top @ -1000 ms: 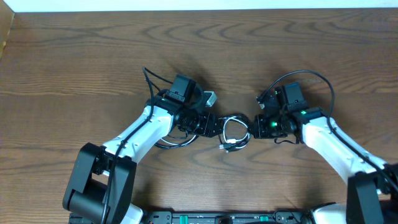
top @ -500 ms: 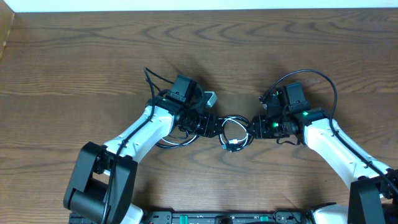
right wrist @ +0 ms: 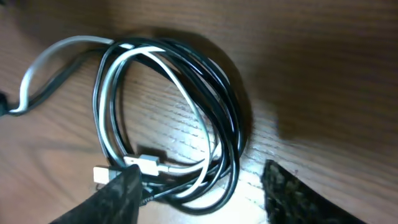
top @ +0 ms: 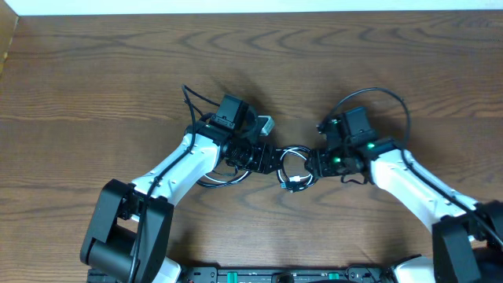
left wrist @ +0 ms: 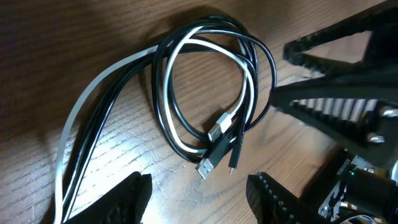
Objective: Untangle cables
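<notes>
The cables (top: 292, 179), black ones and a white one, lie in a loose coil on the wooden table between my two grippers. Their tails run left under the left arm (top: 196, 153). My left gripper (top: 273, 159) stands open at the coil's left side. In the left wrist view it (left wrist: 199, 202) has only bare table between its fingers, with the plug ends (left wrist: 216, 152) just beyond them. My right gripper (top: 311, 163) is open at the coil's right side. In the right wrist view it (right wrist: 208, 199) straddles the near edge of the cables (right wrist: 229, 118).
The right gripper's toothed fingers (left wrist: 329, 102) reach in from the right of the left wrist view, close to the coil. A thick black robot cable (top: 377, 96) arcs over the right arm. The table's far edge (top: 251, 12) meets a white wall.
My right gripper has opened and moved left up to the coil's edge. The left arm and the cables have not moved.
</notes>
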